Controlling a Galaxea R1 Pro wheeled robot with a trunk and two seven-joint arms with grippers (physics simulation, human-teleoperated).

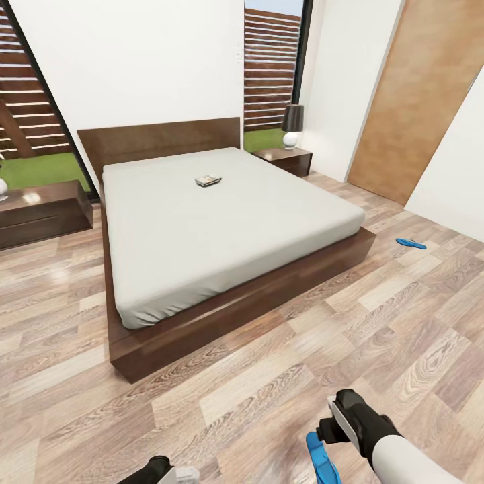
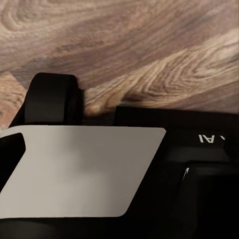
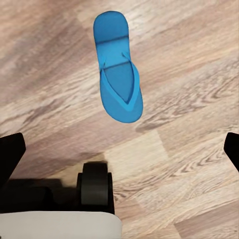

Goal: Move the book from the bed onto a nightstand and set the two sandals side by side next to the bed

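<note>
Right gripper point(image 1: 336, 423) above a blue sandal point(image 1: 320, 460) on the wood floor point(image 1: 235, 396), fingers spread apart
Second sandal point(image 1: 411, 243) lies right of the bed point(image 1: 228, 228); book point(image 1: 208, 180) on the mattress; left gripper point(image 1: 165, 470) state unclear

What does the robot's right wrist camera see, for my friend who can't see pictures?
A bright blue flip-flop sandal lies flat on the brown wood-plank floor, straps up. The right gripper's two dark fingertips show at the picture's edges, spread wide apart.
</note>
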